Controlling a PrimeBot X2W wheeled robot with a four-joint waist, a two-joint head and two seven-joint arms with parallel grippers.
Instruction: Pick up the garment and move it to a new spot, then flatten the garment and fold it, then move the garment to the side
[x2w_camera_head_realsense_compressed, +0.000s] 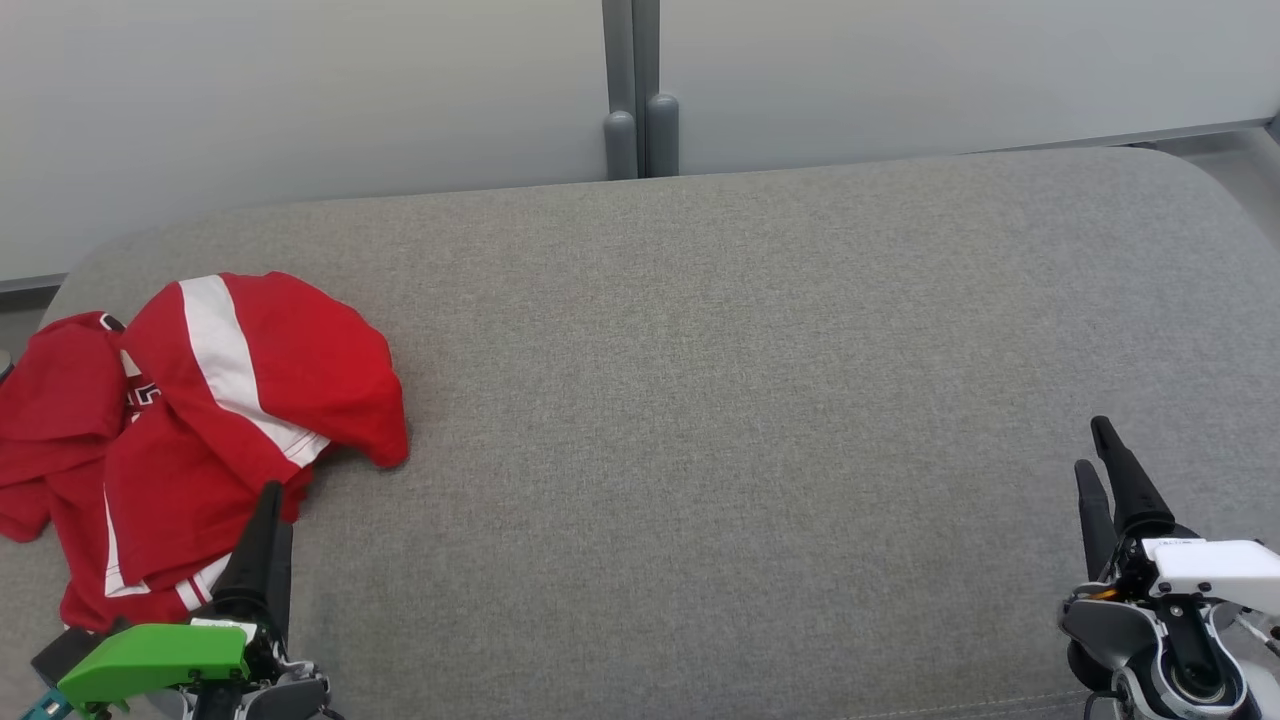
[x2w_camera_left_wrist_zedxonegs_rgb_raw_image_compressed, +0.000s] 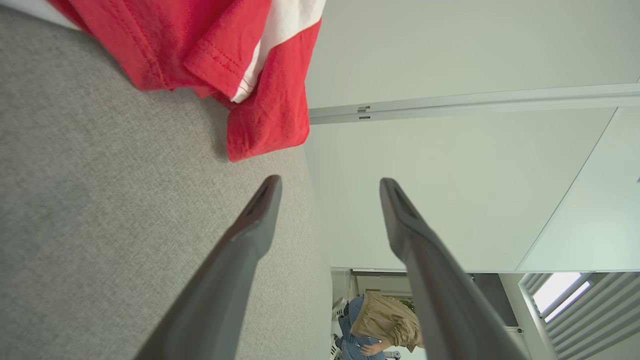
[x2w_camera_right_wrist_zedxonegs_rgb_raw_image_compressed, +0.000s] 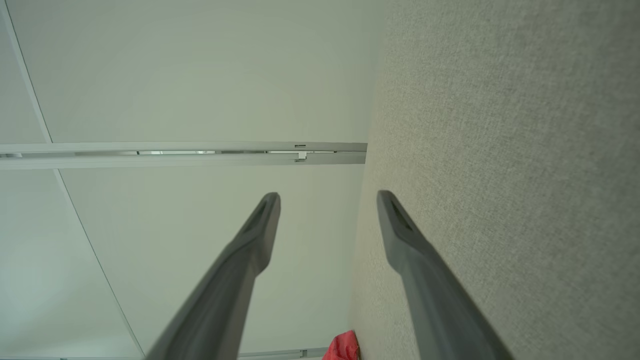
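Barely begun: garment (x2w_camera_head_realsense_compressed: 230, 400) lies crumpled, unlifted; my left claw (x2w_camera_left_wrist_zedxonegs_rgb_raw_image_compressed: 330, 182) and right claw (x2w_camera_head_realsense_compressed: 1092, 447) both wide, empty

The garment (x2w_camera_head_realsense_compressed: 250, 380) is a red shirt with white stripes, crumpled in a loose heap at the left end of the grey cushion (x2w_camera_head_realsense_compressed: 700, 400). Its folds overlap. A broad white band runs diagonally across the top hump, and thinner white stripes show along the near hem. A bit of white print peeks out between folds. In the left wrist view, a stitched red and white corner lies flat on the fabric.
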